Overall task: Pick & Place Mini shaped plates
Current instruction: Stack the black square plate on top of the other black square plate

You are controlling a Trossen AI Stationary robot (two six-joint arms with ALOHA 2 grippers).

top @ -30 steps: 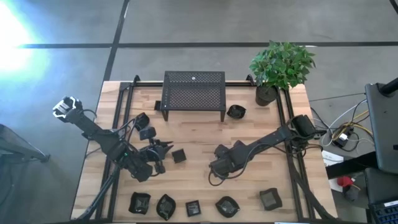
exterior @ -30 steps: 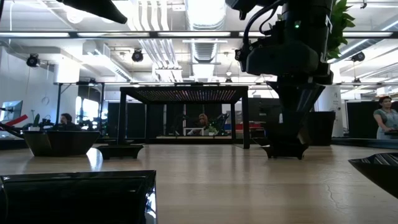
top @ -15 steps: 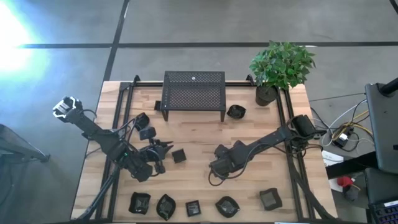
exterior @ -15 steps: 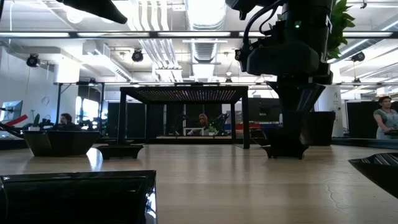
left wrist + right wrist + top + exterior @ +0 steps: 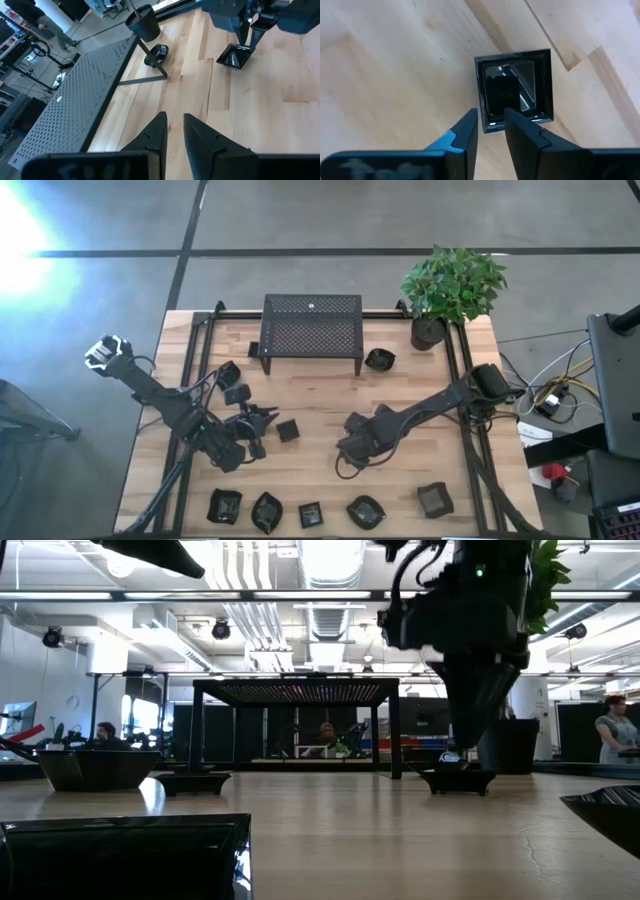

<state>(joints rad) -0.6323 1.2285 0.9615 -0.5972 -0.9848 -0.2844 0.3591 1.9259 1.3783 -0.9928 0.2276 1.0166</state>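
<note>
The high view looks straight down over the whole tabletop; the low view looks level across it. Both wrist views, close in, share one square dish.

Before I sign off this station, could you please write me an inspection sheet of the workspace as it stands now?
Surface: pale wooden table, bare between items.
Job's things: mini plates; five in a row along the near edge, one square plate flat under the right gripper, others scattered on the left and one by the stand.
Clutter: black mesh stand; potted plant at the far right corner.
Grippers: right gripper just above the square plate, fingers apart, not gripping it; left gripper empty, fingers slightly apart.
Cables: loose wires off the table's right side.
Surroundings: people in the room behind.
</note>
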